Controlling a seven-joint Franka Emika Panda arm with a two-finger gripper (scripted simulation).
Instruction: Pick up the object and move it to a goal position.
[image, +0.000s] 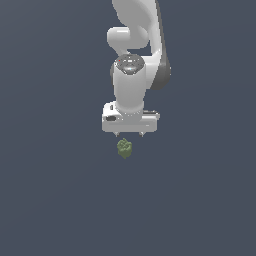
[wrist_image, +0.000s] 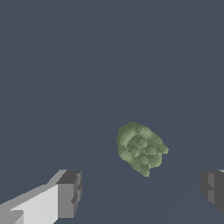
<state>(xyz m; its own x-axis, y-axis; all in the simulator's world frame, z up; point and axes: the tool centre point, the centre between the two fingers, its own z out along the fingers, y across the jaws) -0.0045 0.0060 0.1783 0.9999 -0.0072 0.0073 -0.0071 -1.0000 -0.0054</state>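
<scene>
Pincer pads wide apart and empty, object lying on the worktop below, just off their line

From my seat I'd shift the wrist so the lump sits square between the pads, then drop straight down and close gently: its knobbly, uneven skin gives no flat faces, so I'd bite across the narrow middle. Olive-green, matt, roughly egg-shaped with rounded bumps; pads are dark grey blocks on smooth white housing. Exterior view shows the object just under the pincer, apart from it, on plain slate-blue ground
</scene>
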